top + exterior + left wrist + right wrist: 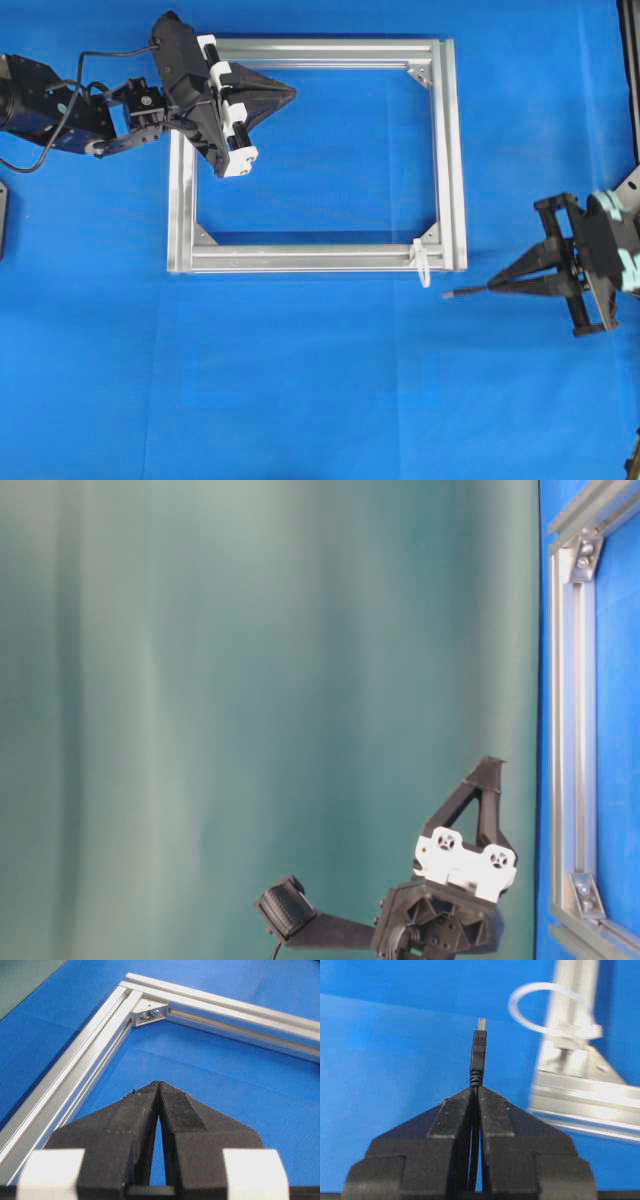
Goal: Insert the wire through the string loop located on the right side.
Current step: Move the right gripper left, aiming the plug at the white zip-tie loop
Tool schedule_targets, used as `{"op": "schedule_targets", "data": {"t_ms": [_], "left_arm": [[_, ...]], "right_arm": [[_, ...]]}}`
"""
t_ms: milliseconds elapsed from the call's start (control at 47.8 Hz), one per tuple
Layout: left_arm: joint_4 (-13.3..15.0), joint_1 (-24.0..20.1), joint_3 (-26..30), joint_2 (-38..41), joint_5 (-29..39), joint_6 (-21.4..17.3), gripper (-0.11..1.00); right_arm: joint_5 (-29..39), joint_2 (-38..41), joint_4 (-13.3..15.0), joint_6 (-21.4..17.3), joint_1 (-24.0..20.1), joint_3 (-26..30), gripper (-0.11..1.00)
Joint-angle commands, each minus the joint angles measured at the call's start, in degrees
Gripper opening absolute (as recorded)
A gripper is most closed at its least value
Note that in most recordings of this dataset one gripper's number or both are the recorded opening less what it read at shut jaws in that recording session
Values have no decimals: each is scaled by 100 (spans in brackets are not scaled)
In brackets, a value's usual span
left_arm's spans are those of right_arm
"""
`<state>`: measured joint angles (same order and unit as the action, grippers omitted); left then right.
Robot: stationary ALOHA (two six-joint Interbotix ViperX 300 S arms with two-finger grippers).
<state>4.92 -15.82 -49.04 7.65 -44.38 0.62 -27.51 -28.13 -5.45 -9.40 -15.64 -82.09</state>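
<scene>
My left pincer [283, 95] hangs pressed together, empty, over the aluminium frame [452, 150]. My right pincer [497, 285] pinches the wire [478, 1055]; the string loop [422, 266] sits ahead, slightly right. I'd align the plug squarely first.

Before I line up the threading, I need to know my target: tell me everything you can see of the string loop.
The string loop is a thin white ring, like a plastic tie, open and empty. It hangs from a small white fastening on the silver frame, near the corner on the right of the bar closest to the bottom of the overhead view, and sticks out past it over the blue mat. The wire is short of it, plug tip apart and off to one side.
</scene>
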Motion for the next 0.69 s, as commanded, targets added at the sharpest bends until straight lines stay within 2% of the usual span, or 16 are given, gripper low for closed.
{"op": "schedule_targets", "data": {"t_ms": [0,251,669], "left_arm": [[-18,9,44,-176,-35,0,0],[-18,9,35,-185,-35,0,0],[-18,9,44,-176,-35,0,0]], "right_arm": [[-53,-26,-18,18,272,0,-4],[-62,-53,-18,62,650,-9,-4],[-79,-53,-18,70,677,-9,-4]]}}
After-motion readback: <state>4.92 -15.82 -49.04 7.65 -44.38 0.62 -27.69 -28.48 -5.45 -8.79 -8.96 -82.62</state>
